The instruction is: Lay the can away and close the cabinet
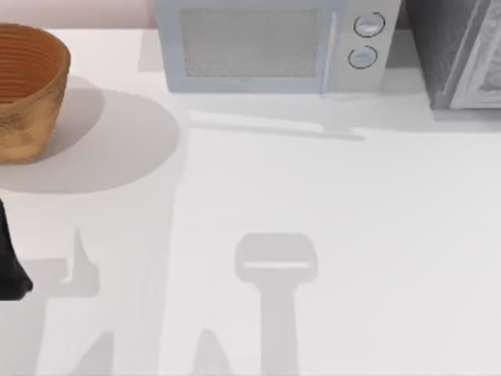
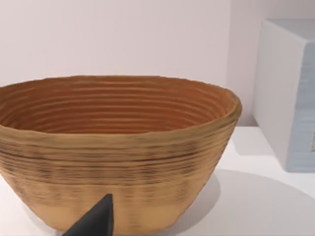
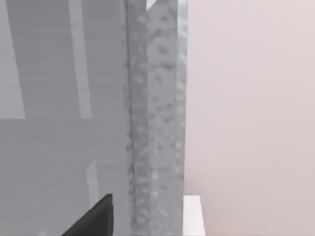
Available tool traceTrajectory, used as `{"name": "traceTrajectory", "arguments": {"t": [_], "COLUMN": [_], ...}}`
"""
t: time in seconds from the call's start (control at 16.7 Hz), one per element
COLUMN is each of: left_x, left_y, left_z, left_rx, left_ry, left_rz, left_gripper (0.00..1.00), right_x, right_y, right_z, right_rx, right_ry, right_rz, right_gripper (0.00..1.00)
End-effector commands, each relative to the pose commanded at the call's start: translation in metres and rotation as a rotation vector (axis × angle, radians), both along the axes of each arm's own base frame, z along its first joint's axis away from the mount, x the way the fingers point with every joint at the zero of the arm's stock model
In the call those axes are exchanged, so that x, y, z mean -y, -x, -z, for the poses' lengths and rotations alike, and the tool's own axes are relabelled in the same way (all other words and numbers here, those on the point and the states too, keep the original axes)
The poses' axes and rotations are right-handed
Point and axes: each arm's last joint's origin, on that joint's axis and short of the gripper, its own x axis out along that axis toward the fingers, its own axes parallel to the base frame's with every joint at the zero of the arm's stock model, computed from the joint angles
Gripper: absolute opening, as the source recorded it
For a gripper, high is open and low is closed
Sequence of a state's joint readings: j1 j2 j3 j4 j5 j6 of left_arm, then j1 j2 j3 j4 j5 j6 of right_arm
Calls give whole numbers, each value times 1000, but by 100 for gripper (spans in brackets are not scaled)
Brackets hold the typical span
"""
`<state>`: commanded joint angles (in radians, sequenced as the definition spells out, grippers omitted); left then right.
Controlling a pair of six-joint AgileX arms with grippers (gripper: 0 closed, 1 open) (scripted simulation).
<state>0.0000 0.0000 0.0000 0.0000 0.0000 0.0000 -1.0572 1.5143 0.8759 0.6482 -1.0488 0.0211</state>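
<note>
now the microwave [image 1: 270,47], light grey with two round knobs [image 1: 365,39] on its right part, stands at the far edge of the white table [image 1: 337,235], and i place the other things from it. well to the left of the microwave stands a woven basket [image 1: 27,90], round and brown, with ribbed inner wall; it throws a wide soft shadow on the table toward the microwave. just to the right of the microwave stands the cabinet [image 1: 450,55], a dark grey speckled box with a pale framed door panel [image 1: 485,70], cut by the top view's right edge. far in front of the microwave and to its left, at the table's left edge below the basket, a dark piece of the left arm [image 1: 12,270] comes into the top view. in the left wrist view the basket [image 2: 118,152] is close in front of the camera, the side of the microwave [image 2: 288,98] is beyond it, and one dark fingertip of the left gripper [image 2: 96,221] shows at the lower edge; if the fingers are spread or pressed together i cannot tell. in the right wrist view the speckled edge of the cabinet [image 3: 155,118] stands upright very near, with a smooth grey surface beside it and a pale wall behind, and one dark fingertip of the right gripper [image 3: 93,219] shows; its state i also cannot tell. where the can is, i cannot tell.
</note>
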Motion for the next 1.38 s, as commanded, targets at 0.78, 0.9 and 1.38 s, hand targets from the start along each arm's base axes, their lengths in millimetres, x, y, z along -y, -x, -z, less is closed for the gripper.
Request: {"name": "traceTrajectory", "arguments": {"t": [0.78, 0.9, 1.38], "left_x": [0, 0, 0], "left_y": [0, 0, 0], "left_z": [0, 0, 0], "left_rx": [0, 0, 0], "left_ry": [0, 0, 0], "left_rz": [0, 0, 0], "left_gripper": [100, 100, 100], "right_x": [-65, -70, -78], "right_y": [29, 31, 21], "right_z": [-239, -244, -244], "right_rx": [-1, 2, 6], "right_ry": [-2, 2, 3], "right_rz": [1, 1, -2], "right_gripper": [100, 100, 100]}}
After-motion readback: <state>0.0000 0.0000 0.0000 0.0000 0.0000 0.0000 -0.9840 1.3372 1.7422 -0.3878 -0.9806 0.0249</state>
